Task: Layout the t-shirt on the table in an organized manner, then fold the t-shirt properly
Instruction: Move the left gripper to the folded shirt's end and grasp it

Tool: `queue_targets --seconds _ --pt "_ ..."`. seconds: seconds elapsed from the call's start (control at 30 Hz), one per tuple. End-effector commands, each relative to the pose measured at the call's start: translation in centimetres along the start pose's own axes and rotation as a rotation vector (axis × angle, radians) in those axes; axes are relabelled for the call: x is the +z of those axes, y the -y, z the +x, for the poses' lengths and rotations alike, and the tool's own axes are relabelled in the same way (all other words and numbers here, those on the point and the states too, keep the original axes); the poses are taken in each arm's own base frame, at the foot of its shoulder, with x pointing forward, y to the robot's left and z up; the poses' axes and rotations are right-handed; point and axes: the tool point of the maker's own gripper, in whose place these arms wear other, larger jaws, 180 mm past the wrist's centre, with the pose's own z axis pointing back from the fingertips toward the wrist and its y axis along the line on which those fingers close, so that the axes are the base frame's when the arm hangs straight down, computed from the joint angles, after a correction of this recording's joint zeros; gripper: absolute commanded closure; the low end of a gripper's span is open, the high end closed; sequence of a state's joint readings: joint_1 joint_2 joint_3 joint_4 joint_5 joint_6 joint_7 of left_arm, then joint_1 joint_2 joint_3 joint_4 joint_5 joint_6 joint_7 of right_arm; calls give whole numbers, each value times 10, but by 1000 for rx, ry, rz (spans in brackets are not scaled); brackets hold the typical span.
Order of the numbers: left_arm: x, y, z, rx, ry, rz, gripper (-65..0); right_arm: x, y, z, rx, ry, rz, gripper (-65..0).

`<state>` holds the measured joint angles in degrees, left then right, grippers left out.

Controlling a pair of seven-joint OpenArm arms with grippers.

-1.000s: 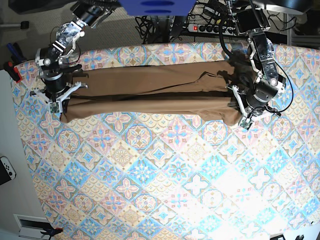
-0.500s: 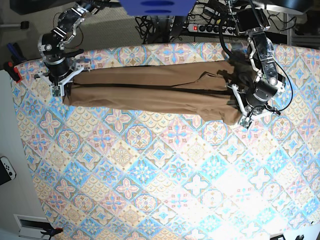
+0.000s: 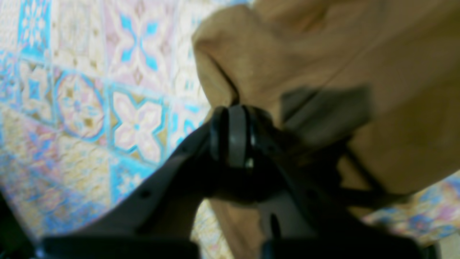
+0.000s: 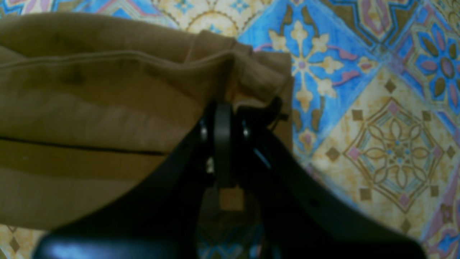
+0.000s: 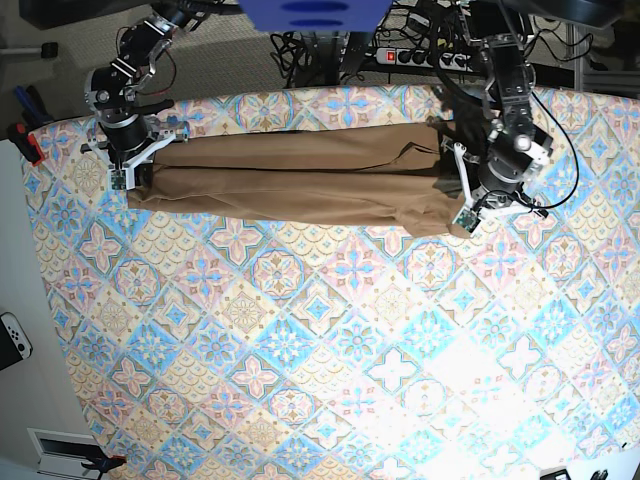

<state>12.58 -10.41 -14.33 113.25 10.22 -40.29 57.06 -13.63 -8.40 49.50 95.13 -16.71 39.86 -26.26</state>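
The tan t-shirt lies as a long narrow band, folded lengthwise, across the far part of the patterned table. My left gripper is at the band's right end, shut on the t-shirt; the left wrist view shows the jaws pressed together with fabric bunched around them. My right gripper is at the band's left end, shut on the t-shirt's hemmed corner, as the right wrist view shows. The white tag is hidden.
The table's far edge runs just behind the shirt. Cables and a power strip lie beyond it. A red-handled tool and a white controller sit off the table's left side. A blue object hangs at top centre.
Both grippers have moved toward the table's far edge with the cloth's near edge. The shirt band is narrower and its lower edge sits farther back.
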Motion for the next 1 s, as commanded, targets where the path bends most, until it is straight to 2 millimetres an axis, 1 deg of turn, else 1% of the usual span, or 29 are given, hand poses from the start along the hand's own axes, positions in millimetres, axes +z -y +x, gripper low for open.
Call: queue_targets --seconds 0.0,0.07,0.1,0.2,0.3,0.43,0.53,0.63,0.77,0.87,0.9,0.97 --pt "3 0 -1 -32 -9 19 0 1 2 4 13 6 -3 0" --pt "1 15 -1 -95 -32 4 0 1 2 4 13 6 -3 0" --pt "0 21 -5 -123 -51 0 0 0 2 4 12 5 -3 0" --pt "0 29 -15 -185 -102 15 0 0 2 4 12 5 -3 0" --pt "1 35 -26 -204 -134 11 0 0 2 4 12 5 -3 0" --pt "2 34 -30 -200 -145 14 0 -2 0 -3 2 -10 7 0" --pt "-1 28 -43 -174 -180 18 0 -3 -1 -6 -6 -15 13 0" --pt "-13 29 -64 -147 -243 -7 0 -3 -2 -6 -5 -14 14 0" --pt "-28 36 -78 -127 -296 -52 0 -5 -3 -9 -12 -21 20 0" --pt "-28 38 -80 -105 -298 -57 0 -5 -3 -9 -12 -21 20 0" --pt "-28 41 -79 -75 -296 -60 0 -5 -3 -10 -12 -23 20 0" --pt "-28 36 -79 11 -293 -44 -9 -5 -3 -10 -12 -23 20 0"
